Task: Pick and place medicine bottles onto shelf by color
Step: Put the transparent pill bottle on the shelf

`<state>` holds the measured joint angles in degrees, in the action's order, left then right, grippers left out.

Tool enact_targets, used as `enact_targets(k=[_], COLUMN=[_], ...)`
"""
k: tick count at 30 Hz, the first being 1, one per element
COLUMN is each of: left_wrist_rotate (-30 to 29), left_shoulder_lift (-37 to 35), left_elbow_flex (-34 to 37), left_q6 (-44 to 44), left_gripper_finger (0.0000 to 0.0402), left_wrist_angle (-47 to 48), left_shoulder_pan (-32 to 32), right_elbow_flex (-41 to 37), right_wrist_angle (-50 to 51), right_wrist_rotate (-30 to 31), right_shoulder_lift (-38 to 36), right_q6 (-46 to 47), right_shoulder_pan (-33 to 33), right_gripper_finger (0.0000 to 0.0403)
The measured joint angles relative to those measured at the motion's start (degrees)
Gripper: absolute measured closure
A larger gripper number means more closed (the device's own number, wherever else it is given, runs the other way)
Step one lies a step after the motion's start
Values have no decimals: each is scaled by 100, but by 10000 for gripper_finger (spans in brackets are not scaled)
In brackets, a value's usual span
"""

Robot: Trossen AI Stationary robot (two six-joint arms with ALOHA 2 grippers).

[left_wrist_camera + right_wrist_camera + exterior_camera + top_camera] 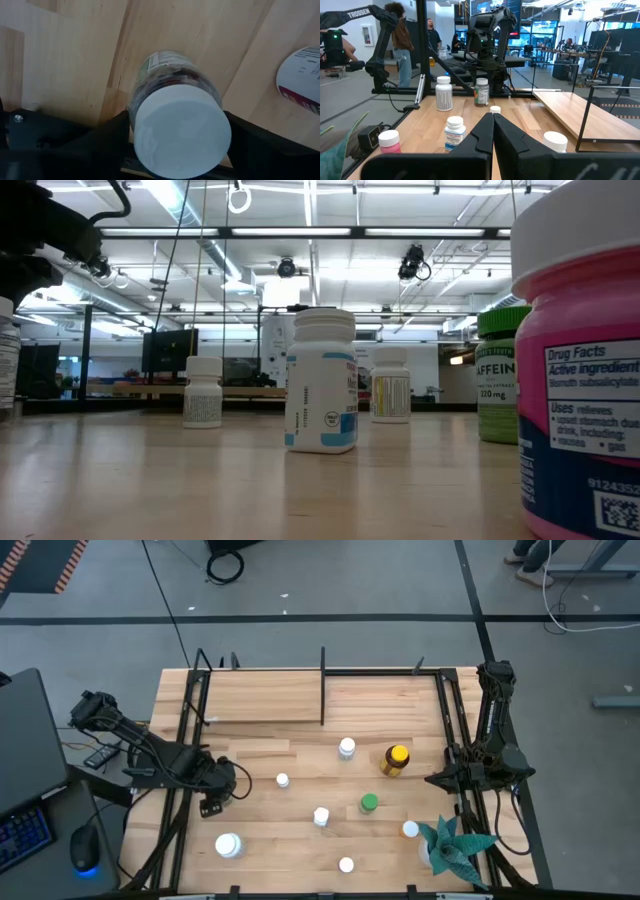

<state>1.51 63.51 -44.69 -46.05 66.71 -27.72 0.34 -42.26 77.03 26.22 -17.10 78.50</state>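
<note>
Two dark fingers of the left gripper [177, 150] flank a white-capped clear bottle [176, 117] near the table's left edge, contact undeterminable; right gripper [493, 131] clenched empty.

This is a robotics lab set up in a large open industrial hall. The low view shows a high ceiling with exposed ducts [215, 255], strip lights and hanging cameras, and the high view a grey concrete floor [330, 585] crossed by cables. Beyond the wooden tabletop [300, 830] stand further robot arms [492, 30], workbenches with monitors, people standing about [400, 40], and a keyboard and mouse [85, 850] beside the rig.
</note>
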Motion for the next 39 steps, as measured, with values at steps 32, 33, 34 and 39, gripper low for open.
enact_targets(k=[32, 33, 34, 39], left_wrist_rotate=[-917, -914, -908, -900], left_shoulder_lift=[191, 288, 395, 1235], left_elbow_flex=[-2156, -2246, -2347, -2849], left_q6=[4662, 4814, 4944, 5494], left_gripper_finger=[167, 166, 166, 164], left_wrist_angle=[1123, 1129, 1137, 1133], left_shoulder_pan=[6083, 6346, 6575, 7270], right_elbow_flex=[-1, -2, 0, 0], right_wrist_angle=[-11, -12, -16, -318], right_wrist_rotate=[-61, -61, -61, -63], right_shoulder_lift=[2, 1, 1, 2], right_q6=[-2, -16, -48, -46], right_shoulder_pan=[0, 0, 0, 0], right_gripper_finger=[385, 385, 385, 385])
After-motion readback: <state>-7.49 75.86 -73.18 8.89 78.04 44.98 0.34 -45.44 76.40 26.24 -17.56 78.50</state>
